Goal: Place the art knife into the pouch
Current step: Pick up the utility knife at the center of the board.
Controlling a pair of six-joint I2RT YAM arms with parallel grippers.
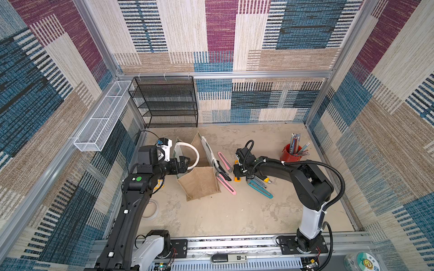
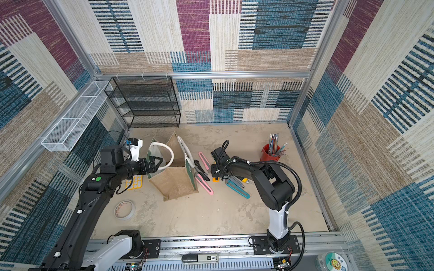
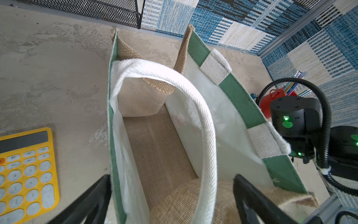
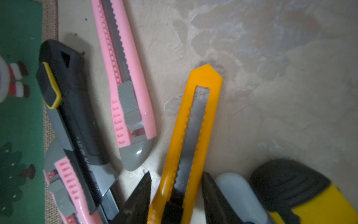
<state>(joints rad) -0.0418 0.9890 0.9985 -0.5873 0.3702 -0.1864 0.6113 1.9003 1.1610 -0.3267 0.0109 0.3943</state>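
Art knife [image 4: 193, 126] sits between right gripper [image 4: 176, 173] jaws, half-spread; we can't tell if clamped. Left gripper [image 3: 172, 175] gapes empty at pouch [image 3: 242, 100] rim; handle [image 3: 207, 135] across mouth could snag our drop.

Robot lab cell; alu frame [image 1: 223, 74], fabric walls [image 1: 183, 28]

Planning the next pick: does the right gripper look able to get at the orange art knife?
Probably yes: the right gripper straddles the orange art knife, with nothing lying on top of it; the nearest pink knife lies apart.
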